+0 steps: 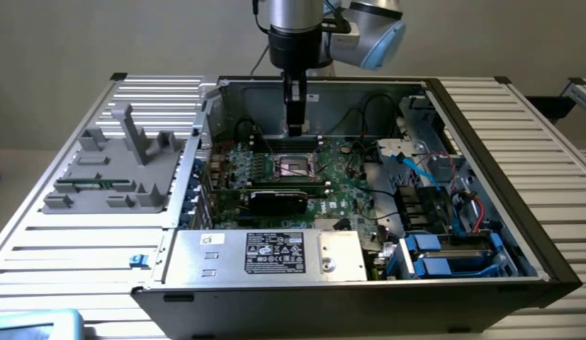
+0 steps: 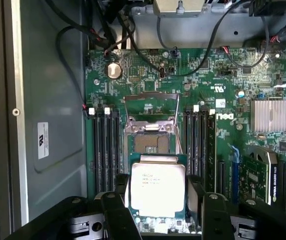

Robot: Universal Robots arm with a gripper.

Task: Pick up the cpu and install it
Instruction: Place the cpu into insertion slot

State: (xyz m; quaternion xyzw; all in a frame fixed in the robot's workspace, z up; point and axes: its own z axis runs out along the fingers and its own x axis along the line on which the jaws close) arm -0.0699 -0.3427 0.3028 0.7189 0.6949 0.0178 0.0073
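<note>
From my desk I see the arm reaching down into the open computer case (image 1: 482,142), its gripper (image 1: 295,129) hanging over the motherboard (image 1: 345,185) just at twelve o'clock of the CPU socket (image 1: 297,164) in the exterior view. On the wrist view the gripper (image 2: 158,196) is clenched on the cpu (image 2: 158,187), with one dark finger (image 2: 118,197) against one side edge and the other against the opposite edge. The cpu lies flat and level, its silver lid toward the camera and its thin green rim showing all round. It is close to square, so I can give it no real long axis. Its edges run parallel with the socket (image 2: 153,142) and the memory slots (image 2: 105,150). Its lines of print run from finger to finger, crossways to the slots, with the top of the lettering toward the socket. The chip is not seated: the socket's contact field is bare, its load plate (image 2: 151,102) is swung up, and the cpu covers only the socket's near edge. In the exterior view a black card (image 1: 278,200) sits at six o'clock of the socket, with the power supply (image 1: 255,253) beyond it. A grey tray (image 1: 113,170) lies at nine o'clock outside the case, and blue drive bays (image 1: 434,255) at four o'clock.
</note>
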